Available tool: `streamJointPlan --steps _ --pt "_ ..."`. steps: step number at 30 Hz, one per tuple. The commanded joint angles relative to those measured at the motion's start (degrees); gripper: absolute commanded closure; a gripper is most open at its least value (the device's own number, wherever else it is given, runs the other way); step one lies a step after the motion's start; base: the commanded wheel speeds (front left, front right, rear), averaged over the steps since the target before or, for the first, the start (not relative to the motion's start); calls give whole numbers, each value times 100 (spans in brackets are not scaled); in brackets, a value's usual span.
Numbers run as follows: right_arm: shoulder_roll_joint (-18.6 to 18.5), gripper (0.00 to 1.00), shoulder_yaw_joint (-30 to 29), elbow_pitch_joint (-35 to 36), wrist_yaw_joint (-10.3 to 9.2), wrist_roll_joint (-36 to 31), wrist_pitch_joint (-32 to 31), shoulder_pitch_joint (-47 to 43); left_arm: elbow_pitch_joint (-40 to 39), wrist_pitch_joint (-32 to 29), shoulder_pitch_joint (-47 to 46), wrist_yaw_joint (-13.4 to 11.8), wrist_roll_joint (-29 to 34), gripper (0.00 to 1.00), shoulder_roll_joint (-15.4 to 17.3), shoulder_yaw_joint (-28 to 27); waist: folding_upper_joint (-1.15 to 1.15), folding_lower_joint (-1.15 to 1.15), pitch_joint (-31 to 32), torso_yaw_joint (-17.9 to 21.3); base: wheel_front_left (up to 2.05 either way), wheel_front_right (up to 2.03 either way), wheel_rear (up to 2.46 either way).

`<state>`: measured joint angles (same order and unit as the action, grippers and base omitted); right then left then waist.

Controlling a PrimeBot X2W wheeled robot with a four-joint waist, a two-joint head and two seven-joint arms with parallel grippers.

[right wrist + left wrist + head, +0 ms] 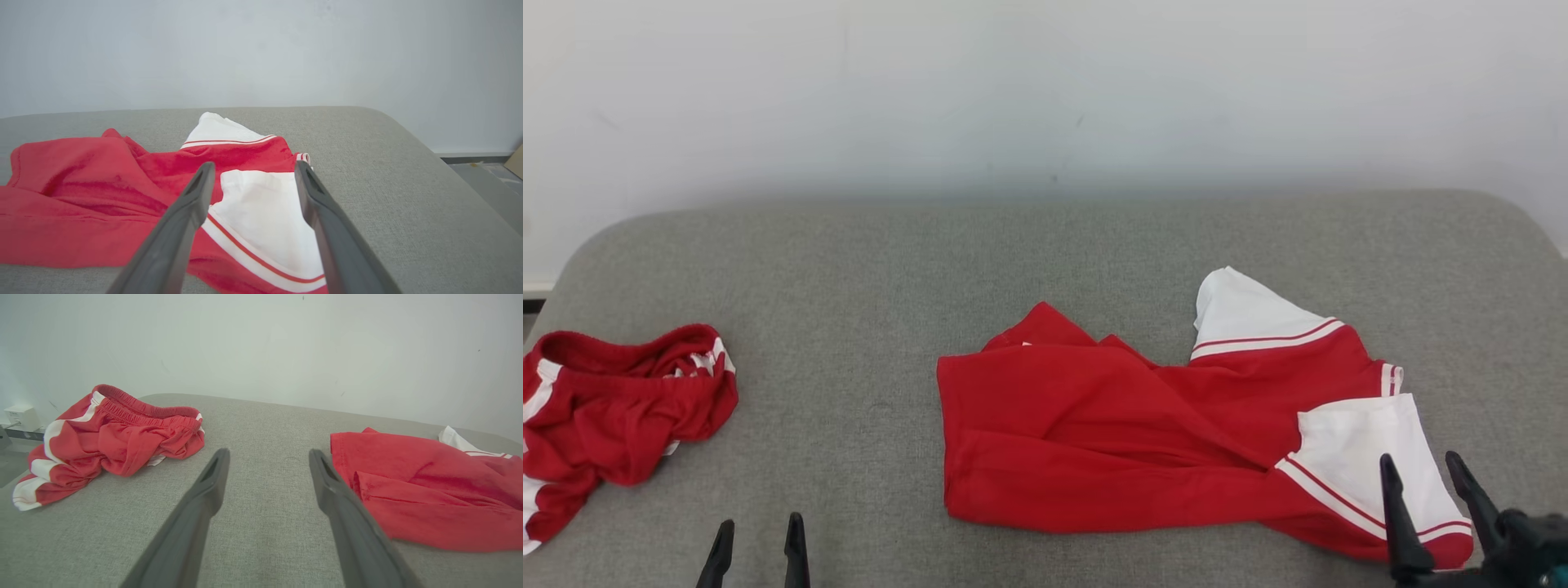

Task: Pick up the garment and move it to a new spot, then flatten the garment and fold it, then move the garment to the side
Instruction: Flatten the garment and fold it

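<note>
The garment (1094, 425) is a red shirt with white, red-striped sleeves, lying crumpled and partly folded on the grey padded surface (1045, 245), right of centre. My right gripper (1420, 457) stands open just above its near white sleeve (261, 212), holding nothing; that sleeve lies between and beyond the fingers in the right wrist view. My left gripper (760, 520) is open and empty at the front edge, over bare grey fabric. In the left wrist view the garment's red hem (408, 490) lies just right of the left gripper (268, 453).
A second red piece, shorts with white stripes (621, 400), lies bunched at the surface's left end (114, 437). A pale wall rises behind. The surface rounds off at the right, with floor (482, 171) below. A small white box (20, 416) sits by the wall at the left.
</note>
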<state>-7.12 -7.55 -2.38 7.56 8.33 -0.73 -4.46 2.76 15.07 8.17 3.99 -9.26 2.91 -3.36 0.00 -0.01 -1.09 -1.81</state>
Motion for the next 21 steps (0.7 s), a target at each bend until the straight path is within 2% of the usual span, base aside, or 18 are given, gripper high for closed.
streamJointPlan --steps 1,7,21 --pt "-156 0 330 22 -14 34 461 -147 38 14 102 -13 52 0 -2 -50 0 1 168 51 0 0 0" --pt "-218 0 832 -164 -15 -40 1188 -264 99 15 237 -11 162 0 -2 -167 0 1 302 101 0 0 0" --pt "9 0 845 -611 -15 -173 1512 -376 258 14 506 115 226 0 -2 -342 0 1 639 22 0 0 0"
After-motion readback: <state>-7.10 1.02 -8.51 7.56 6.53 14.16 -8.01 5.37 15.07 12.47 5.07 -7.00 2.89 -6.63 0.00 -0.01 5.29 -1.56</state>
